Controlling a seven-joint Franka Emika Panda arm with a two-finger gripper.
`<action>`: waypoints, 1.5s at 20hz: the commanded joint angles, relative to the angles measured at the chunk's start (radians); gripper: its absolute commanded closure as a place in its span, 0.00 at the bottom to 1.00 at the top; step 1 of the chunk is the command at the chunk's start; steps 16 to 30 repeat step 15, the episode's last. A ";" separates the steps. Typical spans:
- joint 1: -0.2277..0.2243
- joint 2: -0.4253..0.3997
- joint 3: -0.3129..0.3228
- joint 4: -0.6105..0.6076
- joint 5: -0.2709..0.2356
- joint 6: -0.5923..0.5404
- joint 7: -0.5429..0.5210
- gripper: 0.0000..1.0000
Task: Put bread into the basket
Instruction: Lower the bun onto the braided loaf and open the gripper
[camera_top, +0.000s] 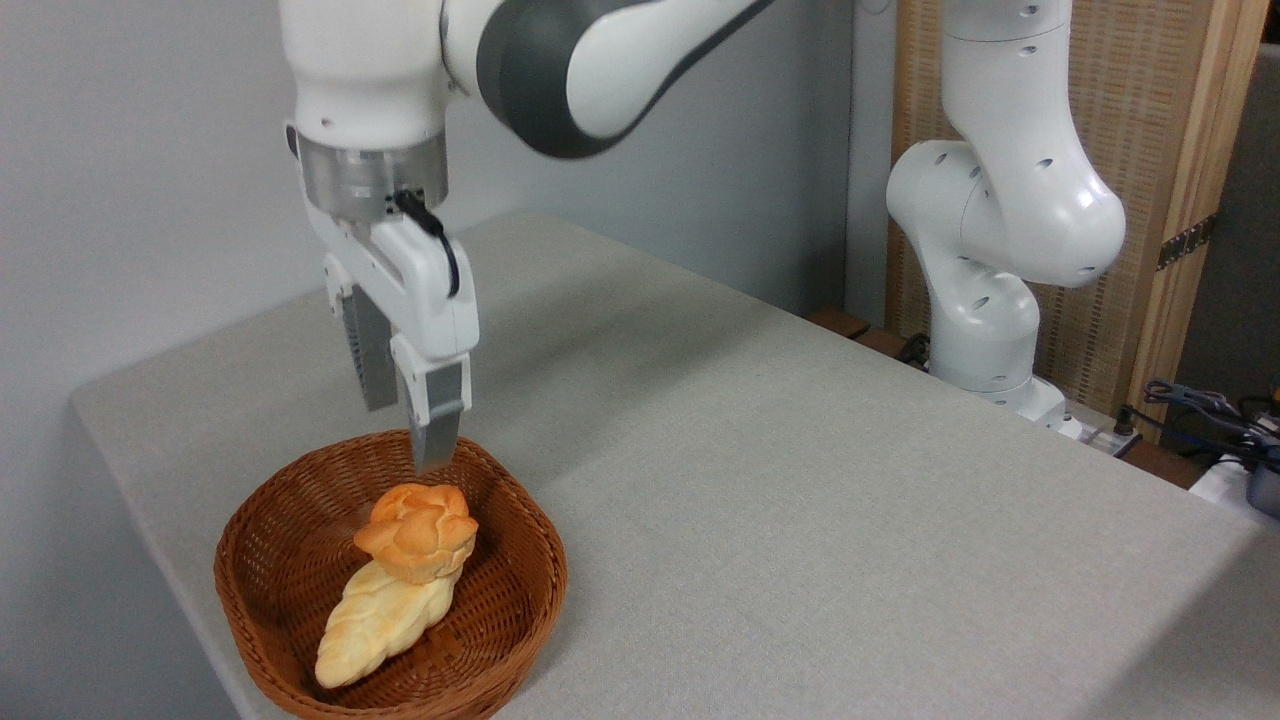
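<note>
A small round orange-golden bread (418, 532), with a lumpy knotted top, sits inside a brown woven wicker basket (270, 560). It lies just below the fingers (401, 432) of the robot, a little toward the camera from their tips, and nothing is touching it from above. The bread rests on the upper end of a long pale-yellow braided loaf (375, 625), which lies on the basket floor and runs away from the fingers toward the lower left of the basket's inside.

The fingers point straight down over the back part of the basket. They stand apart with a clear gap between them and hold nothing. The nearer grey finger reaches down in the view to about the basket's far rim; the other finger sits behind it to the left and ends higher in the view. That farther tip does not touch the wicker; whether the nearer one does cannot be told.

The basket stands near the front left corner of a pale grey cloth-covered surface (800, 480). From the fingers, a white and grey robot arm (600, 60) rises and bends off to the right, where its white base (990, 330) stands at the far edge of the surface, well apart from the basket. Behind the base is a light wooden panel (1130, 200), and some dark cables (1200, 405) lie at the far right.
</note>
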 joint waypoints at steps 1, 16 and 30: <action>0.004 -0.023 0.010 0.081 0.000 -0.142 -0.030 0.00; 0.033 -0.142 0.002 0.072 0.113 -0.317 -0.110 0.00; 0.033 -0.142 0.002 0.072 0.113 -0.317 -0.110 0.00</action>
